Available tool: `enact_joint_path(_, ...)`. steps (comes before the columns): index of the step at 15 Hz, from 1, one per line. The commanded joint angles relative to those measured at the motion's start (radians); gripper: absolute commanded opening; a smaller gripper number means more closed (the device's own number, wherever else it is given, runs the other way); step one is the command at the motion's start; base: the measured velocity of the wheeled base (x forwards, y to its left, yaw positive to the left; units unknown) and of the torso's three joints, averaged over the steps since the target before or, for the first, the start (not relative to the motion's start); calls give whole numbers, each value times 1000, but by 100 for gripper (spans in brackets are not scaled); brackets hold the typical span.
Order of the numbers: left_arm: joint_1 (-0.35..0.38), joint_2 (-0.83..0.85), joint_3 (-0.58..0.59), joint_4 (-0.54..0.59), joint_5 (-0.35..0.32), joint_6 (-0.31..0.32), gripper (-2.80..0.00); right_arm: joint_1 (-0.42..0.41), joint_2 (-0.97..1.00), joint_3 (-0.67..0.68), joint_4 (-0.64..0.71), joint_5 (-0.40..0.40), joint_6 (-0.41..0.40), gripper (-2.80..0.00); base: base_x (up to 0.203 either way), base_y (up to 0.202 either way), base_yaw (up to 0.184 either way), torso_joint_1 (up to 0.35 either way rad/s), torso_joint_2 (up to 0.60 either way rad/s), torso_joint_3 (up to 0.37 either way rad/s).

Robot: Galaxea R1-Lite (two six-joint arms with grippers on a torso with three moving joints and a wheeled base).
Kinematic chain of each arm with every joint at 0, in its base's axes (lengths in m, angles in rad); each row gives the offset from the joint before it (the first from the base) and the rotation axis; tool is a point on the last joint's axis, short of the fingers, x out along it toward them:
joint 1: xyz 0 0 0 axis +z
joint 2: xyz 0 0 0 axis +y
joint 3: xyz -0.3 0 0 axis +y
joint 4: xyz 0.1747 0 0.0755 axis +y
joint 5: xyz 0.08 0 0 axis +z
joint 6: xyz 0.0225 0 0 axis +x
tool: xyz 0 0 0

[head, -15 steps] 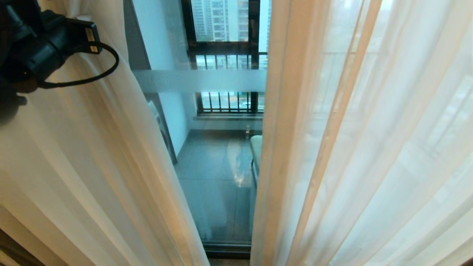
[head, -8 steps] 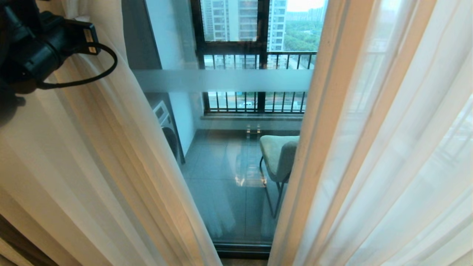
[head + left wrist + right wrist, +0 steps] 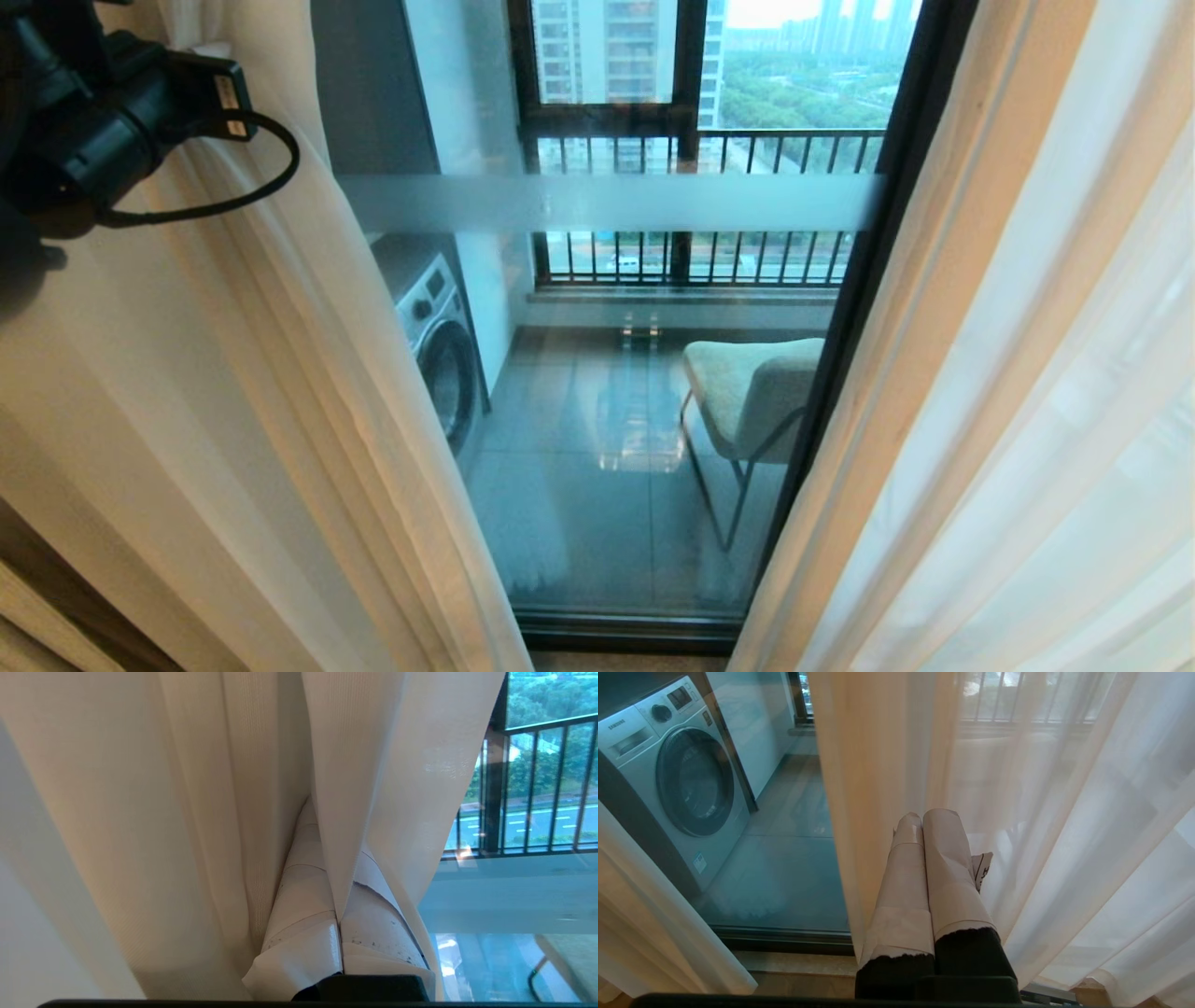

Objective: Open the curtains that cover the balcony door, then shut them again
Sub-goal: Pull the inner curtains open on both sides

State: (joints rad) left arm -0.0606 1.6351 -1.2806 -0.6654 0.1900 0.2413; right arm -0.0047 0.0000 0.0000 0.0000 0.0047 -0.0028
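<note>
Far left in the head view: black left arm and its left gripper [image 3: 338, 896], white-taped fingers pressed together on a fold of the thin cream-white sheer curtain panel [image 3: 233, 420], holding that left panel off to the side.

Middle: gap between the panels, baring the tall glass balcony door [image 3: 616, 448] with its frosted white horizontal band [image 3: 607, 203] and dark metal frame. Through the glass, a silver front-loading washing machine [image 3: 439, 336], a pale green cushioned chair on thin metal legs [image 3: 752, 392] and black vertical railing bars [image 3: 700, 252].

Right: second sheer curtain panel [image 3: 1008, 392] hanging over the rest of the door. Right gripper [image 3: 924, 858], taped fingers closed on this panel, low and near its inner edge, holding it.

Judged from this: opening stage partly done, with one door panel exposed and the right side covered. Left to do: likely more parting, then the whole closing stage.
</note>
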Motion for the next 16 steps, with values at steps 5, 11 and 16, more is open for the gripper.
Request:
enact_joint_path(5,-1,2,0,-3,2,1,-280,0,0,0,0,1,0,-280,0,191,1,1,2,1)
enact_joint_path(11,-2,2,1,-5,2,1,-280,0,0,0,0,1,0,-280,0,190,1,3,3,2)
enact_joint_path(16,-2,3,8,-3,2,1,-280,0,0,0,0,0,0,-280,0,189,-1,3,2,1)
